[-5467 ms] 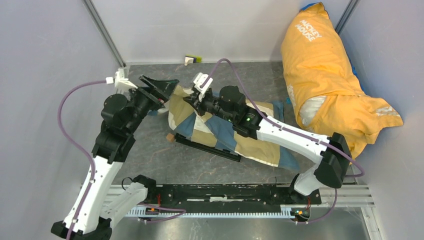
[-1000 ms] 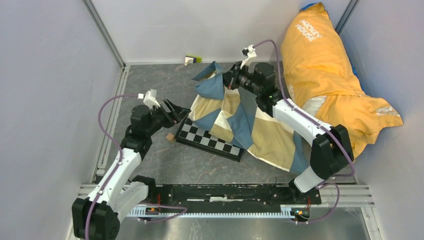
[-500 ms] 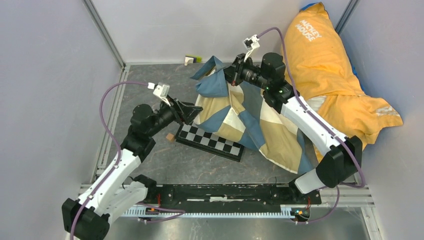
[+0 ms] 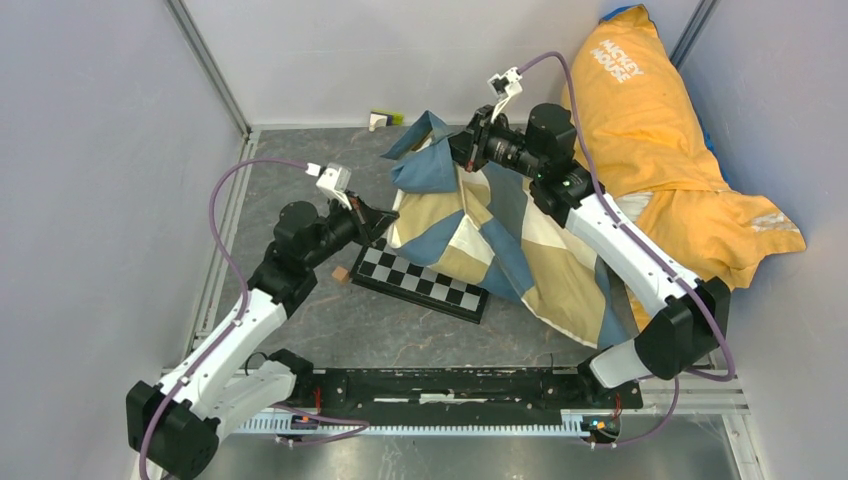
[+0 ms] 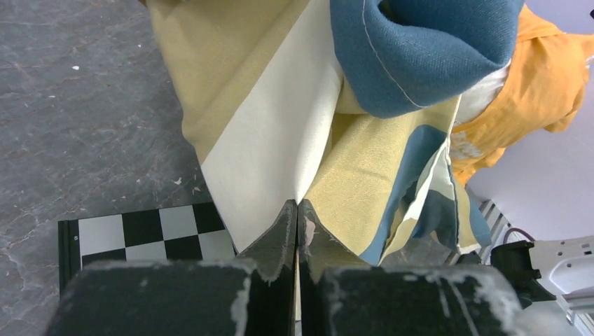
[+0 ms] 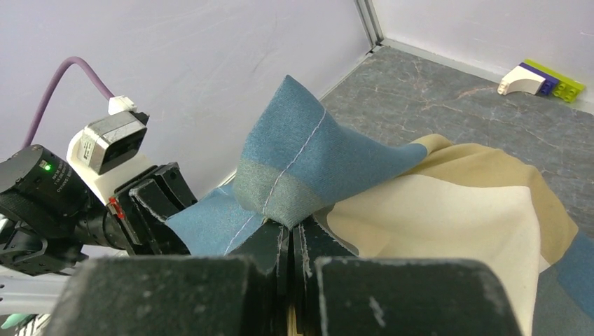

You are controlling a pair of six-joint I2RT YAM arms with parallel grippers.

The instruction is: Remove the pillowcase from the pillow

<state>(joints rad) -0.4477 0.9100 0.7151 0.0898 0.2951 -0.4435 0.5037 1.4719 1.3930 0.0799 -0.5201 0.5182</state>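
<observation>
The pillowcase [image 4: 500, 235], in blue, tan and cream checks, is pulled up into a tent at mid table. My right gripper [image 4: 462, 150] is shut on its raised blue corner [image 6: 301, 168], the jaws meeting at the fold [image 6: 291, 225]. My left gripper [image 4: 386, 222] is shut on the lower left edge, pinching a crease between a cream panel [image 5: 270, 140] and a tan panel [image 5: 364, 175]; its tips meet there [image 5: 298, 204]. The pillow is hidden; no plain cushion shows outside the cover.
A black-and-white checkerboard [image 4: 425, 282] lies just in front of the cover, under my left gripper. A big orange Mickey Mouse bundle [image 4: 650, 130] fills the back right corner. Small toy bricks [image 4: 385, 118] sit by the back wall, a wooden block [image 4: 342, 273] by the board's left end.
My left gripper moved right to the cover's lower edge and shut on it. The right gripper lifted the blue corner a little higher and farther back, then held.
</observation>
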